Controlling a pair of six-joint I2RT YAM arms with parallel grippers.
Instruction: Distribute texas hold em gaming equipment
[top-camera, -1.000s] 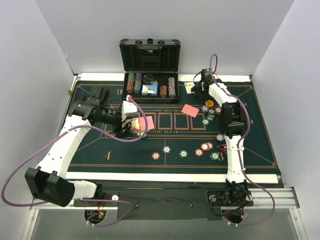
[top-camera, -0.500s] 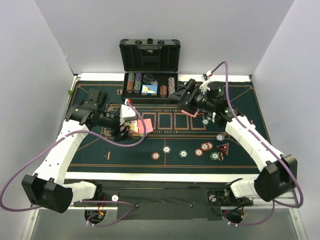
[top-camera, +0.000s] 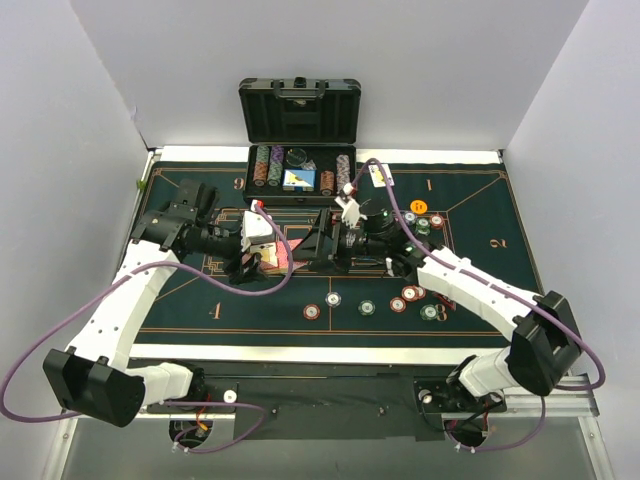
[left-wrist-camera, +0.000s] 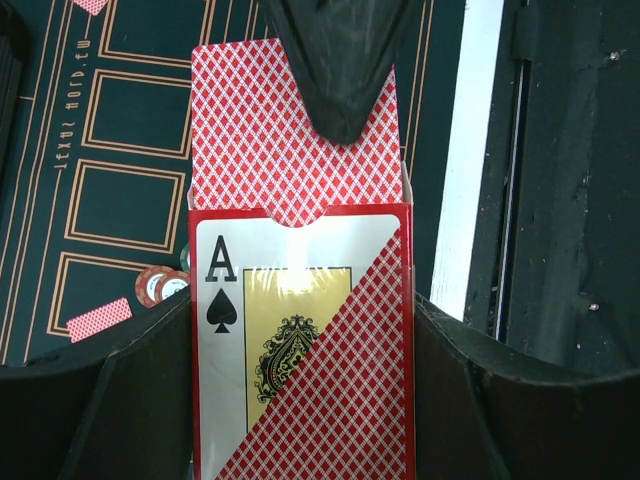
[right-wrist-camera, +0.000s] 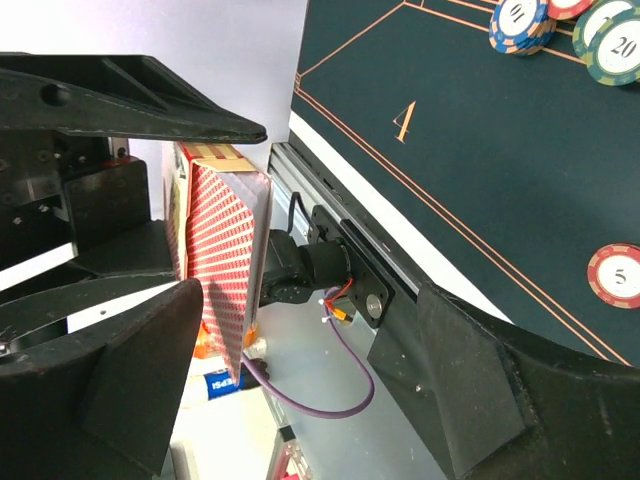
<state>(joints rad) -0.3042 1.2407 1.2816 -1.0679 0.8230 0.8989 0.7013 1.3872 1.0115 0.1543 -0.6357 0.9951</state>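
Above the green felt tabletop (left-wrist-camera: 130, 205), my left gripper (left-wrist-camera: 300, 300) clenches the red diamond-patterned card box (left-wrist-camera: 320, 400). Its red-backed playing cards (left-wrist-camera: 250, 140) jut lengthwise toward my right gripper (top-camera: 318, 243), which is nearest them with jaws spread.

1. The deck of red-backed cards (left-wrist-camera: 262, 140) stands half out of its open card box (left-wrist-camera: 300, 370). The box shows an ace of spades and a red lattice, and it is raised above the left half of the green mat (top-camera: 200, 310).
2. Two single cards lie flat and face down on the mat.
3. Several red and green striped chips (top-camera: 367, 307) lie flat in a loose row at the near middle.
4. An orange disc (top-camera: 418, 206) lies at the far right, with a few chips (top-camera: 424, 226) just beside it.
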